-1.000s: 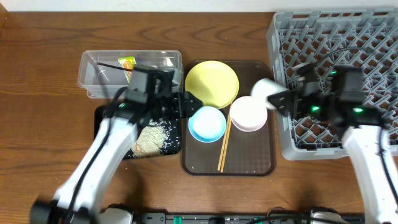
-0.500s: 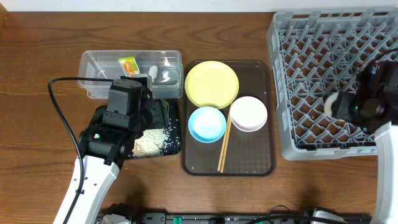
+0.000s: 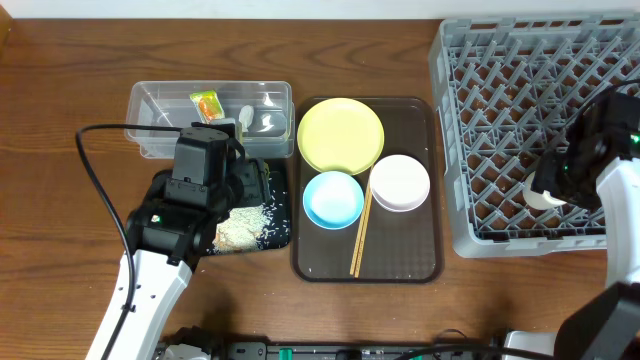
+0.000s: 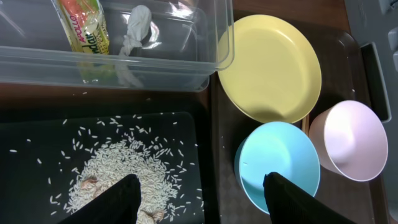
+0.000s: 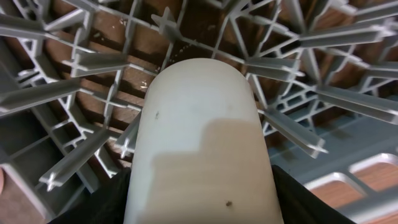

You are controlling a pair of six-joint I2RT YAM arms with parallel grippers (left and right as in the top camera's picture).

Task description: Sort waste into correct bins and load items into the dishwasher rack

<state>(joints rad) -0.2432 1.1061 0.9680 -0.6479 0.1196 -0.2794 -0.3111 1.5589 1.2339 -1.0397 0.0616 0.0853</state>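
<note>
My right gripper (image 3: 560, 185) is shut on the small white cup (image 5: 202, 143) and holds it low over the grey dishwasher rack (image 3: 470, 120), near its front; the cup (image 3: 545, 193) fills the right wrist view. My left gripper (image 4: 199, 193) is open and empty above the black tray (image 4: 186, 134), where loose rice (image 4: 118, 171) lies. The clear tub (image 3: 150, 110) holds the green-and-yellow wrapper (image 4: 81, 25) and a white scrap (image 4: 137, 25). The yellow plate (image 3: 340, 134), light blue bowl (image 3: 333, 198), white bowl (image 3: 400, 182) and chopsticks (image 3: 361, 232) sit on the brown tray (image 3: 410, 262).
The brown serving tray lies between the black tray and the rack. The left arm's black cable (image 3: 100, 170) loops over the table at the left. Rack pegs (image 5: 74, 62) stand close around the cup.
My right gripper has carried the cup from the rack's left edge to its front and lowered it. My left arm drew back from the blue bowl to over the black tray.
</note>
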